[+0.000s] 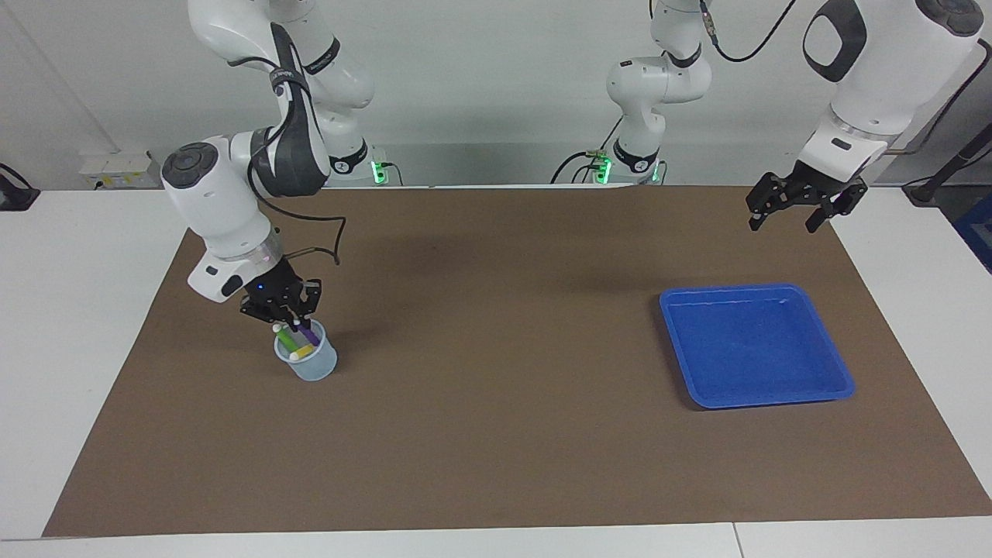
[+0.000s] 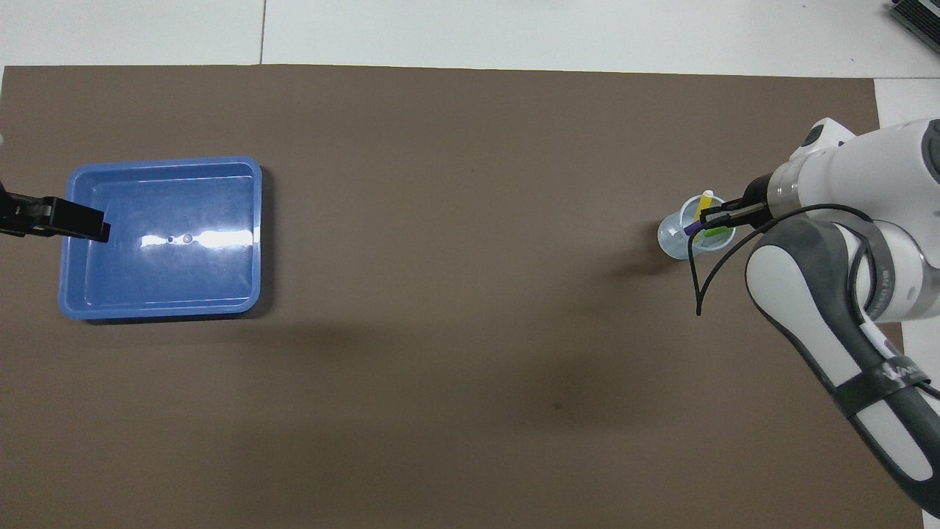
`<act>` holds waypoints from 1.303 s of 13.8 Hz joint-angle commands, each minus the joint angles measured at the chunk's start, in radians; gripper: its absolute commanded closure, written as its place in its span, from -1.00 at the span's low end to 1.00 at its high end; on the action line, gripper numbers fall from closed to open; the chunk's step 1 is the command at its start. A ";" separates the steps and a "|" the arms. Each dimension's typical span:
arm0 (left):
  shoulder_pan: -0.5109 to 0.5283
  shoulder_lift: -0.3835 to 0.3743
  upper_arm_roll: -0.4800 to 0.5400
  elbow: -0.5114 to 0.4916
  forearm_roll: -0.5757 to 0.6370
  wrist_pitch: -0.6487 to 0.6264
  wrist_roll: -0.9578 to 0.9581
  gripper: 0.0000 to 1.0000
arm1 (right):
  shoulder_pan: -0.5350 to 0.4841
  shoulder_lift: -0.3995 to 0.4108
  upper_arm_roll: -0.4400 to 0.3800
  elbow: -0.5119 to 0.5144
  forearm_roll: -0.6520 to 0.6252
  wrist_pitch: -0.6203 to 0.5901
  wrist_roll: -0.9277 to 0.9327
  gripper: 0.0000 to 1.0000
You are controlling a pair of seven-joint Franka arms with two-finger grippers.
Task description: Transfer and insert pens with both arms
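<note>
Inside the cup (image 1: pixel 314 363), purple pen (image 1: pixel 308 334) leans, cap uppermost.

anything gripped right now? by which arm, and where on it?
The right gripper is shut on the purple pen at its upper end, the pen's lower part in the clear cup. The left gripper, open, holds nothing above the mat.

Two white jointed arms are showing here, both with rounded shells and dark grey joint covers. The right arm (image 1: pixel 232 209) is wearing a round grey cap on its elbow, a shiny ring at the wrist, and a black cable is looping loose beside it. No light is glowing on its small black gripper. The left arm (image 1: pixel 876 85) is carrying a grey oval panel, black cables trailing above. Green lights are glowing at both bases.
</note>
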 commanded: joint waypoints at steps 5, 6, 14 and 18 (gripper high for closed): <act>0.015 -0.051 -0.020 0.002 0.017 -0.058 0.073 -1.00 | -0.003 0.002 0.006 -0.009 -0.021 0.021 0.056 -1.00; 0.017 -0.054 -0.020 0.000 0.017 -0.060 0.073 -1.00 | -0.003 0.001 0.006 -0.008 -0.021 0.018 0.056 -1.00; 0.017 -0.055 -0.035 0.003 0.012 -0.070 0.070 -1.00 | -0.002 -0.099 0.011 0.020 -0.017 -0.163 0.106 -1.00; 0.017 -0.070 -0.055 0.005 0.014 -0.099 -0.064 -1.00 | -0.003 -0.197 0.011 0.026 0.000 -0.307 0.114 -1.00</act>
